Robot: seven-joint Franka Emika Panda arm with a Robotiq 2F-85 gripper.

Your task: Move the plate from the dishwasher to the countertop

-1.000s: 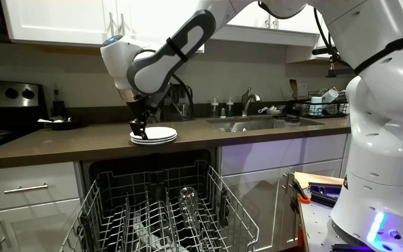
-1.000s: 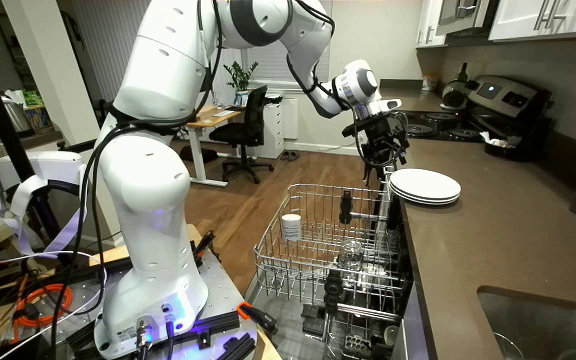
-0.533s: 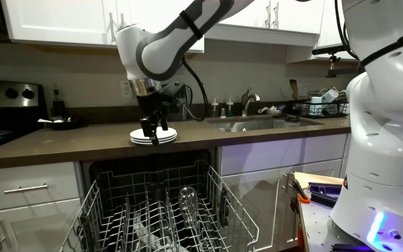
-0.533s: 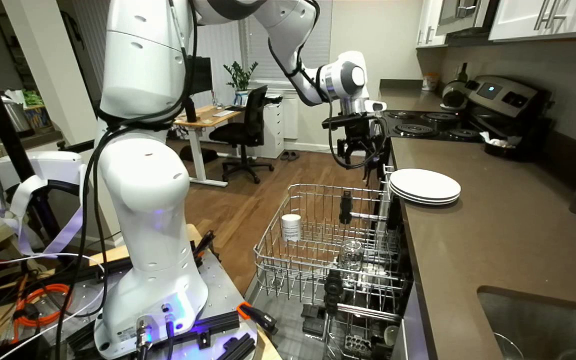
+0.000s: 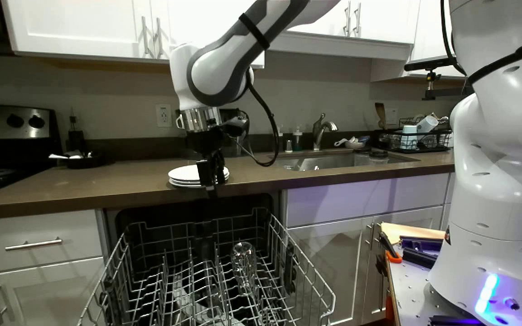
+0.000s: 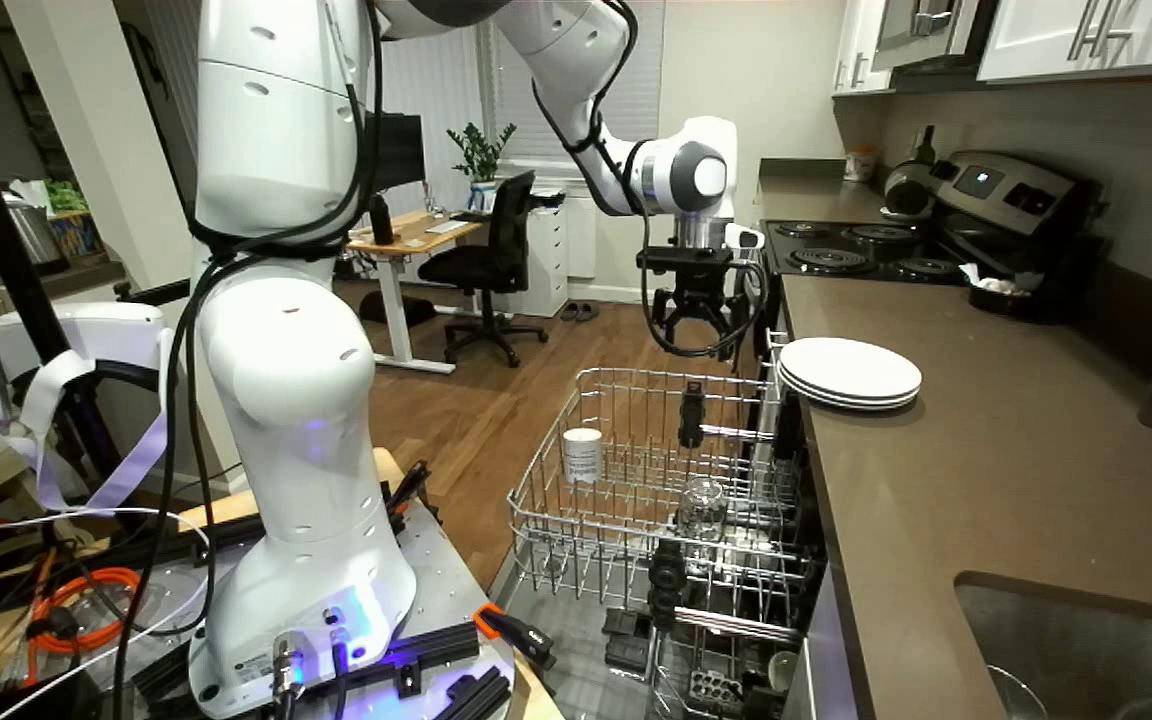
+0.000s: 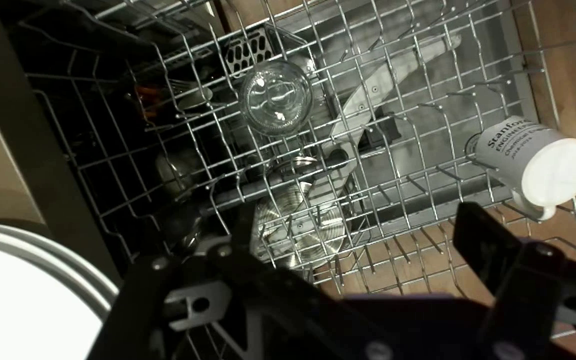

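A stack of plain white round plates (image 5: 184,174) lies flat on the dark countertop (image 5: 107,181), close to its front edge above the dishwasher. The stack also shows in an exterior view (image 6: 850,368) and at the lower left of the wrist view (image 7: 23,305). The dishwasher's grey wire rack (image 6: 636,470) is pulled out below; I see no plate in it. My gripper (image 7: 355,225) points down over the rack, its fingers wide apart with nothing between them. In an exterior view the gripper (image 5: 212,188) overlaps the right part of the stack; the other view shows it apart from the plates.
The rack holds an upturned glass jar (image 7: 276,98) and a white mug (image 7: 523,150); the mug also shows in an exterior view (image 6: 582,455). A sink (image 5: 333,160) is set into the countertop. A stove (image 6: 841,255) stands beyond the plates. Cabinets hang above.
My gripper has moved away from the countertop, out over the rack, and turned from tilted to nearly straight down. It dips slightly in the last half second. The plates stay put.
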